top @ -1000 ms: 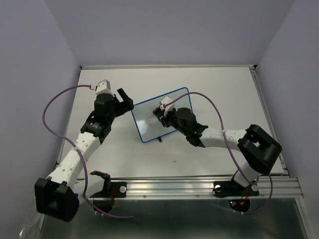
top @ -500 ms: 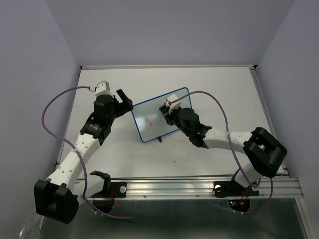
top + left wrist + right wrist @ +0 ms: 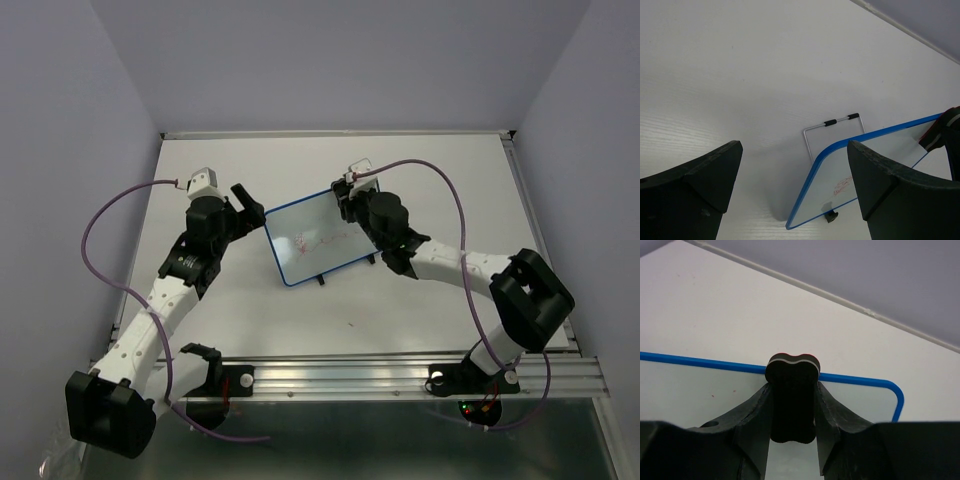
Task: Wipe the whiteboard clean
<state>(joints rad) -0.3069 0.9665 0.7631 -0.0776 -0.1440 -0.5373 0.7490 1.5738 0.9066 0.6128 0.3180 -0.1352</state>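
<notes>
Now the whiteboard (image 3: 315,240), propped tilted mid-bench (image 3: 450,180), looks light, stiff and tippy, best braced by its blue frame (image 3: 274,250), beside which the left hand (image 3: 250,205) hovers spread while the right hand (image 3: 349,200) pinches the eraser (image 3: 792,400) at its far edge.

The white table (image 3: 450,170) carries a blue-framed whiteboard (image 3: 320,240) near its centre, propped at a tilt on a wire stand (image 3: 832,132) and small black feet (image 3: 829,217). A tiny dark speck (image 3: 350,323) lies at the board's 6 o'clock, toward the metal rail (image 3: 400,372).
</notes>
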